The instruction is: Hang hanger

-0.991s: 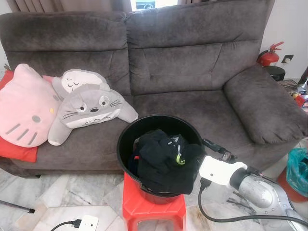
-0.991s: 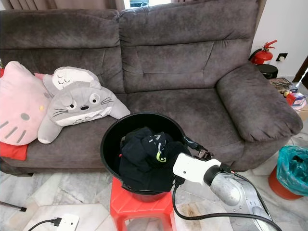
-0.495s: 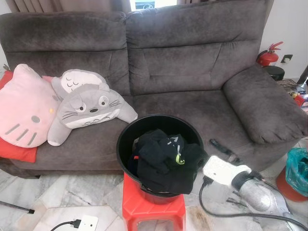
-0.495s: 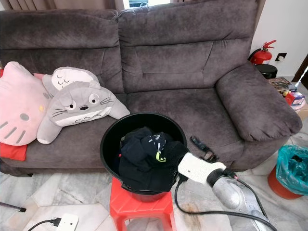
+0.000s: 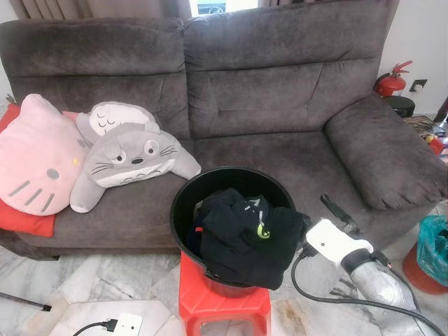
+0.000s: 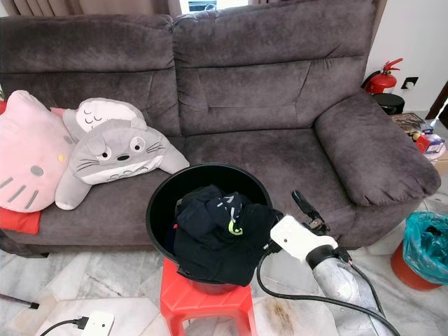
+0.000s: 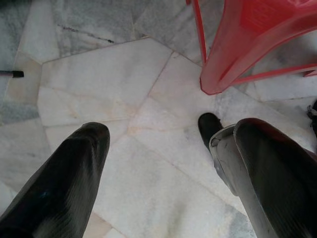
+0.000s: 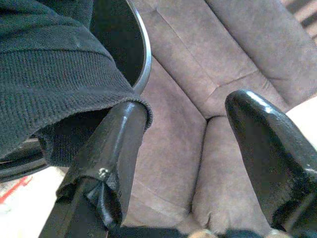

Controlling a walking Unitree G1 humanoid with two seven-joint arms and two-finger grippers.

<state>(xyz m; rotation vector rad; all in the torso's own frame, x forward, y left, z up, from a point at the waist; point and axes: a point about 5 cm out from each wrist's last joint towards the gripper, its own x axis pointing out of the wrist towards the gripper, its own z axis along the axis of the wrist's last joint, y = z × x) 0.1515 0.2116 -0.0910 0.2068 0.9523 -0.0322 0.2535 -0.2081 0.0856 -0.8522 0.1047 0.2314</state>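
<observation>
A black bucket (image 5: 183, 203) stands on a red stool (image 5: 224, 304) in front of the sofa, heaped with black clothes (image 5: 241, 234) that spill over its right rim. My right gripper (image 5: 318, 224) is at that rim and open. In the right wrist view the right gripper (image 8: 188, 144) has one finger (image 8: 111, 153) under the knitted cloth's edge (image 8: 59, 99), the other finger (image 8: 262, 144) well apart over the sofa seat. My left gripper (image 7: 163, 163) hangs open over the marble floor beside the stool's leg (image 7: 233, 54).
The grey sofa (image 5: 280, 105) holds a pink cat cushion (image 5: 35, 157) and a grey plush cushion (image 5: 129, 157) on its left. A teal-lined bin (image 5: 430, 248) stands at the right, a fire extinguisher (image 5: 392, 80) behind it. The white housing of my left gripper is above the floor.
My right gripper has turned, its free finger swinging up and to the right. The black cloth's edge now hangs further over the bucket's right rim.
</observation>
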